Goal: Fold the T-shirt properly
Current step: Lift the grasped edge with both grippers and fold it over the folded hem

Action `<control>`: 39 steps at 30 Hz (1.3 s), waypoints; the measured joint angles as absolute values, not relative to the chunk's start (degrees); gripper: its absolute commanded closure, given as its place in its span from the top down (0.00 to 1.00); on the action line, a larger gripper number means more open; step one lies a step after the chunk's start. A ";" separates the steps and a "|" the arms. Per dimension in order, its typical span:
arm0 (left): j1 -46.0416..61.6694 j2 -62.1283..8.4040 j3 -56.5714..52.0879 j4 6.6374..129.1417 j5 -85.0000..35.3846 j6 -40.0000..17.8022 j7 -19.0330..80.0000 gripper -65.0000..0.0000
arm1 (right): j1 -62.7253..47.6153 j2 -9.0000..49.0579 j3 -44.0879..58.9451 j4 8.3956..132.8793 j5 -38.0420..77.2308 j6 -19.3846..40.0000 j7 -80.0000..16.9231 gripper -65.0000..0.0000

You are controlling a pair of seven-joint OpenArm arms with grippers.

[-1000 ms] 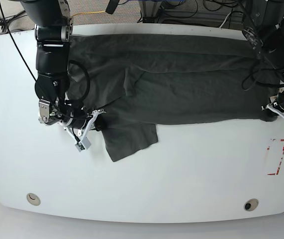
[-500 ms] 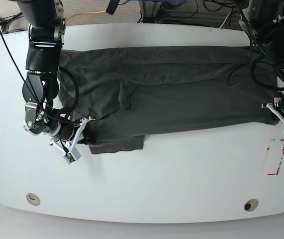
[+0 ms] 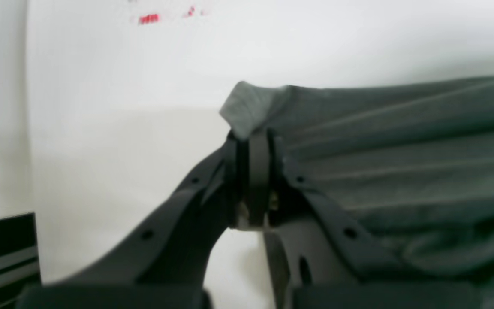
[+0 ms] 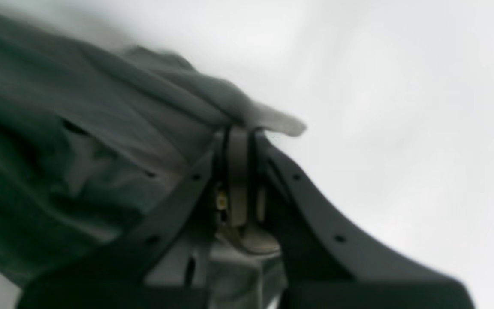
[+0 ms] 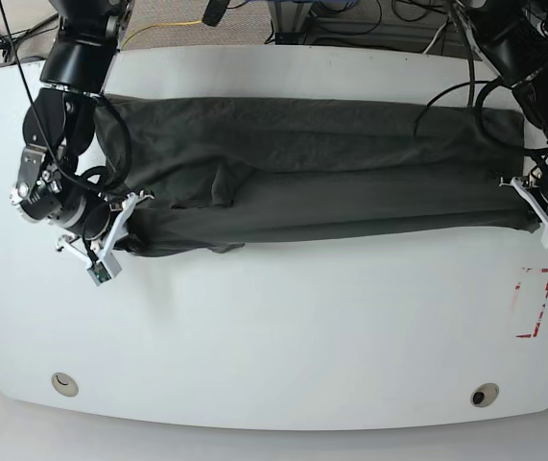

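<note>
We saw the T-shirt [image 5: 321, 173] lying stretched in a long band across the white worktop [image 5: 283, 336], both jaws clamped on it: left gripper [image 5: 533, 206] and right gripper [image 5: 125, 216] at opposite ends.

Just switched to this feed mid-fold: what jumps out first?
The dark T-shirt lies stretched in a long band across the far half of the white table. At each end a gripper is shut on its near edge: the right gripper at the base view's left, the left gripper at its right.
</note>
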State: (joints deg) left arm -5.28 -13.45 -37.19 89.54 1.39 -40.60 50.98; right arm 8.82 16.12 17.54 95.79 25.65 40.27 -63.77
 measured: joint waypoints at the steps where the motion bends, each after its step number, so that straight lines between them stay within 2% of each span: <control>1: -4.91 -13.50 -37.15 89.52 1.45 -40.64 51.07 0.00 | 8.10 16.12 17.85 96.79 25.50 40.27 -64.36 0.00; 12: -2.66 -13.37 -37.21 89.54 1.65 -40.58 51.00 0.00 | -6.61 16.05 18.06 112.20 25.41 40.10 -67.55 0.00; 17: -1.06 -13.39 -37.21 90.15 1.72 -40.56 51.16 0.00 | -11.84 15.79 19.59 112.77 25.98 40.14 -67.07 0.02; 20: 0.84 -13.37 -36.95 90.56 1.28 -40.62 51.00 0.00 | -14.28 15.53 21.61 112.73 25.69 40.14 -67.05 0.10; 27: 5.56 -13.72 -36.97 91.37 2.61 -40.32 51.22 0.02 | -16.29 14.46 24.03 112.71 24.05 39.99 -67.24 0.50; 29: 6.42 -13.65 -36.93 91.94 2.59 -40.34 51.35 0.10 | -17.26 14.15 23.94 112.60 24.25 40.03 -67.40 0.58; 31: 6.98 -13.89 -35.35 92.18 3.16 -40.25 51.48 0.26 | -17.56 14.11 23.97 112.46 24.05 40.07 -67.81 0.66; 35: 8.73 -13.80 -32.67 92.53 1.98 -40.29 50.78 0.57 | -17.21 12.29 24.93 112.64 24.43 40.07 -67.48 0.66; 39: 9.02 -13.89 -32.93 92.53 2.79 -40.32 51.22 0.59 | -16.03 10.09 26.30 112.81 23.75 40.07 -67.88 0.65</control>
State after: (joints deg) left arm 9.02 -13.89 -32.93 92.53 2.79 -40.32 51.22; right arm -16.03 10.09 26.30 112.81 23.75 40.07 -67.88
